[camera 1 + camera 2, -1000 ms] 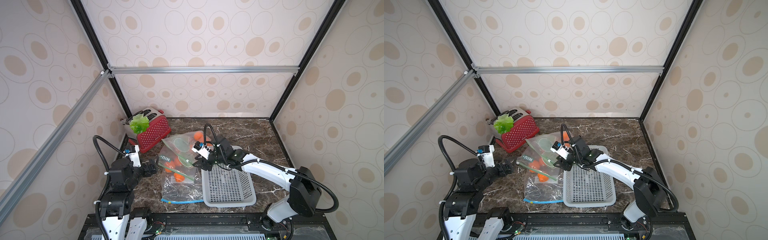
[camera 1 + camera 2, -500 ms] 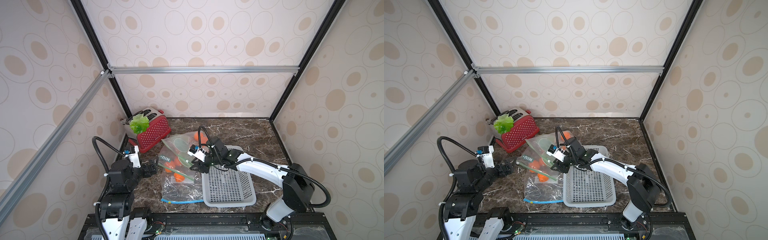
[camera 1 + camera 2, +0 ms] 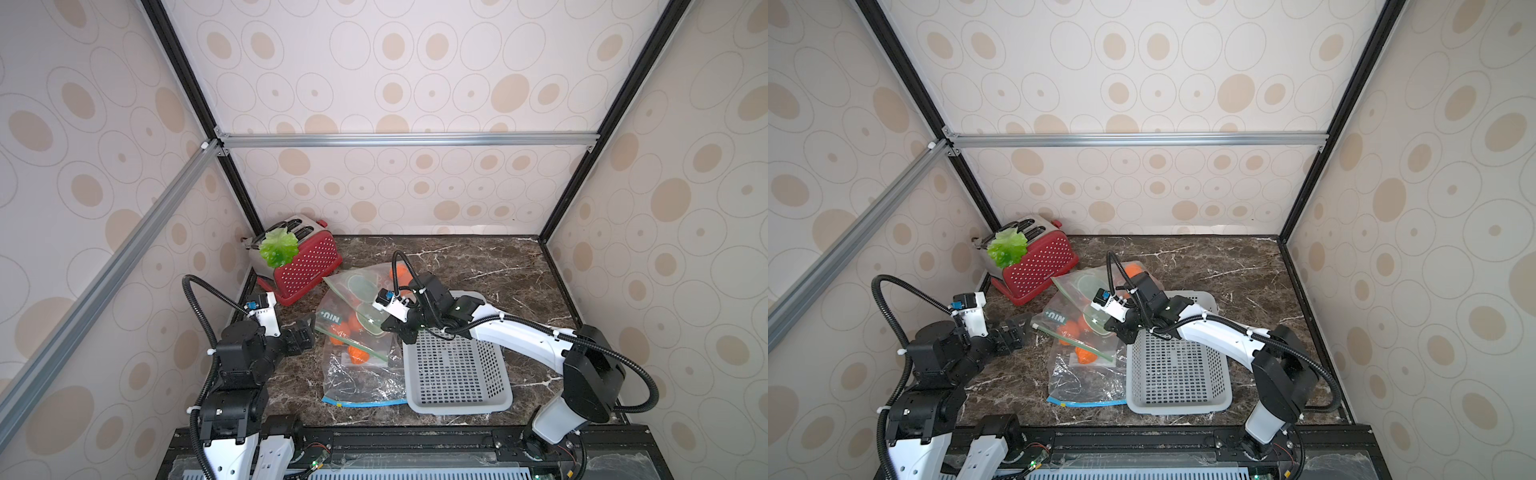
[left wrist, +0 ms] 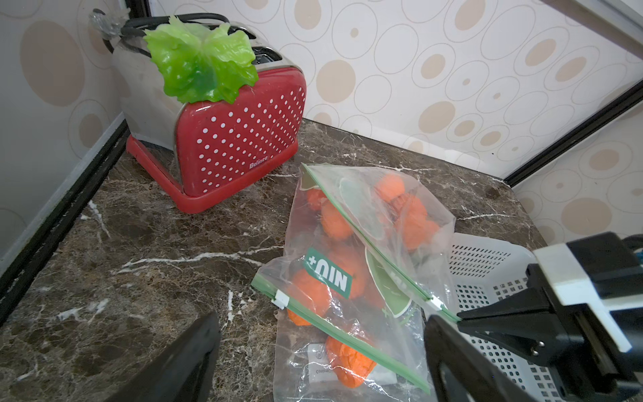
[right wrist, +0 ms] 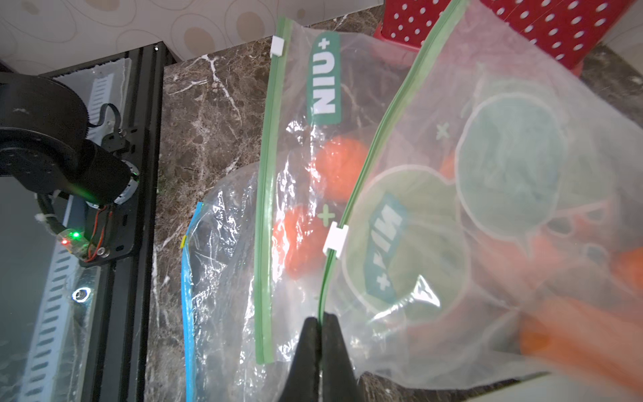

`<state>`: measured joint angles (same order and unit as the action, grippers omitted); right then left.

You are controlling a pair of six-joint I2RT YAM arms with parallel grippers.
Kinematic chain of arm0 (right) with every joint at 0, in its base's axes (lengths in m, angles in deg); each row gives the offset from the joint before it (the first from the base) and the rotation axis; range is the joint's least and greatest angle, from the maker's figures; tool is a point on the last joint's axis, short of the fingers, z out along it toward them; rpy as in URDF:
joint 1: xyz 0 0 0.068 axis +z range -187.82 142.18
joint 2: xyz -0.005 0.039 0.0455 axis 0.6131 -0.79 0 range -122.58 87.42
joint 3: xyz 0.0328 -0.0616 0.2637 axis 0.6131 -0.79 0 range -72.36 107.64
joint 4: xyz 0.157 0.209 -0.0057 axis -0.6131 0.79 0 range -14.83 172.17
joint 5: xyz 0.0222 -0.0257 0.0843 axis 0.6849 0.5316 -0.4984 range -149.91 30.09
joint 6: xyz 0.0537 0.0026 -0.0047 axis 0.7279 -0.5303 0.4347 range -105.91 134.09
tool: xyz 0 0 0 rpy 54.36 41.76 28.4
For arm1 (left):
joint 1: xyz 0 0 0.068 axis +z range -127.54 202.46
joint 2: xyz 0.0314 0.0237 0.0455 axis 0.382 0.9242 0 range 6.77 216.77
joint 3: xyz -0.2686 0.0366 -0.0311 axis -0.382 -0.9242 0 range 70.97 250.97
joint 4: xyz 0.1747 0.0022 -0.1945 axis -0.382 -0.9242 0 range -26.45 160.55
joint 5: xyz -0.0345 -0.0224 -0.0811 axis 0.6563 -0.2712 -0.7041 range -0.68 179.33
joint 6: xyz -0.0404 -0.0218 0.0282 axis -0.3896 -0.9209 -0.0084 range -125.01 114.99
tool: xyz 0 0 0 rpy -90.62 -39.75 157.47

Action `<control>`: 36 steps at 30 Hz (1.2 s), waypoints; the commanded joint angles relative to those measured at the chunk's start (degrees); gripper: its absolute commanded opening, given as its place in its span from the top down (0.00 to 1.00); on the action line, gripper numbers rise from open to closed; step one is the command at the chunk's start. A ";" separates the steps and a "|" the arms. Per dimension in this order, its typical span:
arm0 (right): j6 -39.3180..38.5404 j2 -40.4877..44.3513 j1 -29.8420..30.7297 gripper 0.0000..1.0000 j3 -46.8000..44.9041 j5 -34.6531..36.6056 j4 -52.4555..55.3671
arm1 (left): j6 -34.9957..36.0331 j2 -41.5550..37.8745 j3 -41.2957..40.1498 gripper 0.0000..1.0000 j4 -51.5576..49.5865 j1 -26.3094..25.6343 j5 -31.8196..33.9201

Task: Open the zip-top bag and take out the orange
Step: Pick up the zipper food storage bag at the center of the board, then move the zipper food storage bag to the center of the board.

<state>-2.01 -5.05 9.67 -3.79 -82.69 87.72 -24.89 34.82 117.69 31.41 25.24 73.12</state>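
Here the right gripper (image 5: 320, 318) pinches the NIU+ bag (image 5: 487, 209) at its zip (image 5: 365, 167); left gripper (image 3: 306, 328) gapes empty.

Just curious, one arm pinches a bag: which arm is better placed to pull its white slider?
Left, probably: left fingers open, free, facing the slider; right fingers are shut on that bag's zip edge.

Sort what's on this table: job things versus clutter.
Job: top bag, pinched at its zip edge by the shut right gripper; oranges inside; open left gripper.
Lying about: lower orange bag, blue-zip bag, basket, toaster, lettuce leaf.
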 commanded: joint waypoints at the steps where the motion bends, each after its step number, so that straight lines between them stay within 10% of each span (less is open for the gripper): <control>1: -4.21 2.81 -0.84 1.00 2.78 4.72 -0.22 | 0.89 0.84 0.67 0.07 -0.86 0.20 1.20; 11: -2.01 -0.77 -11.39 1.00 17.33 6.93 0.25 | 0.23 11.05 8.78 0.10 1.18 0.11 -6.88; 18: 2.20 -8.74 -16.13 1.00 32.74 6.62 0.40 | -11.47 8.72 -2.76 0.20 10.71 -1.53 -26.81; 27: 3.44 -13.66 -17.95 1.00 53.00 4.09 5.18 | -17.37 14.95 -11.06 0.36 15.20 -19.93 -12.41; 36: 7.01 -13.60 -17.99 1.00 68.67 2.19 10.28 | -21.78 22.06 -20.80 0.41 26.67 -22.70 -10.93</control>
<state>3.19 -19.91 -8.47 60.56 -78.50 96.86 -43.55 55.23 99.11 52.55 3.80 60.44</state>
